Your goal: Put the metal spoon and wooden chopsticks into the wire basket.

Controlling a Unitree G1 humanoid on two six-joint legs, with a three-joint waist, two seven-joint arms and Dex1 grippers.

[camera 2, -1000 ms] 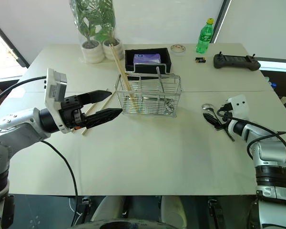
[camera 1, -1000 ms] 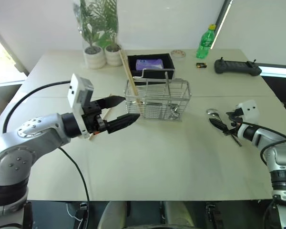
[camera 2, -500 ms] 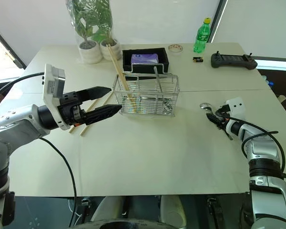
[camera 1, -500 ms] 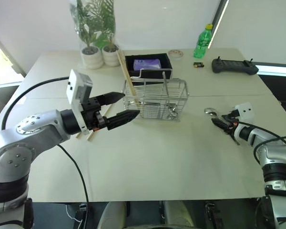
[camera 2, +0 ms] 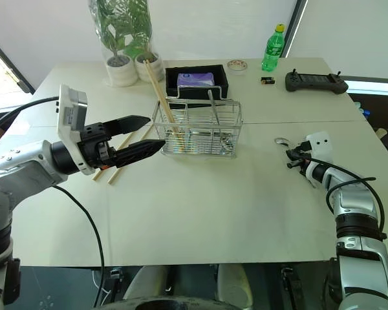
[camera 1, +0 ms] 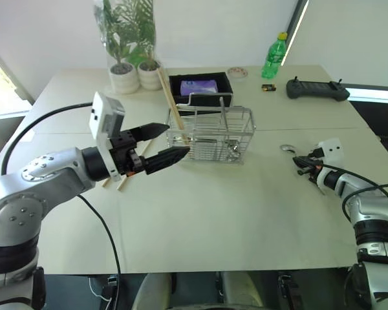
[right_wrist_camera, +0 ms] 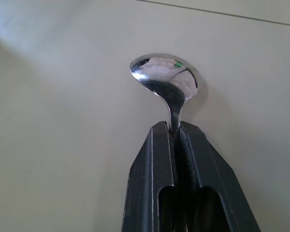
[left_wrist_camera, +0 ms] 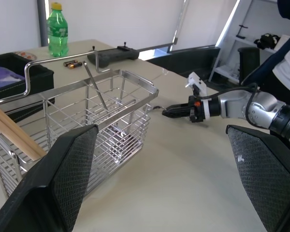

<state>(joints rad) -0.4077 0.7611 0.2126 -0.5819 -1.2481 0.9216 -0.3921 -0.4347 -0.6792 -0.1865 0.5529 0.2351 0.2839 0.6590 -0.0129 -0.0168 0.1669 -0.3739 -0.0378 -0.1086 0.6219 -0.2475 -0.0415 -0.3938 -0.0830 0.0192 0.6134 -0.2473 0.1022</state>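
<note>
The right end effector (right_wrist_camera: 171, 131) is clamped tight on the metal spoon (right_wrist_camera: 165, 79), its two black fingers (right_wrist_camera: 147, 164) pressed on the thin neck just behind the bowl. The small, shiny oval bowl sticks out past the fingertips, mirroring bright patches and a fleck of green, low over the pale worktop (camera 1: 246, 213).

The left end effector (camera 1: 160, 143) is spread wide with nothing between its fingers, held level above the worktop with its tips just beside the near left end of the wire basket (camera 1: 213, 135). Under and behind this end effector, two wooden chopsticks (camera 1: 126, 177) lie flat on the worktop, pale tan and straight. Another pair of chopsticks (camera 1: 170, 103) stands tilted in the basket's left end, rising well above its rim. The basket is silver wire grid with see-through sides and a raised handle; a thin metal utensil stands inside it.

Beyond the basket sits a black tray (camera 1: 200, 84) holding a purple item; its writing is too small to read. Farther off stand two potted plants (camera 1: 130, 39), a green bottle (camera 1: 275, 58) with a yellow cap, two small batteries (camera 1: 269, 86) and a black controller (camera 1: 317, 89).
</note>
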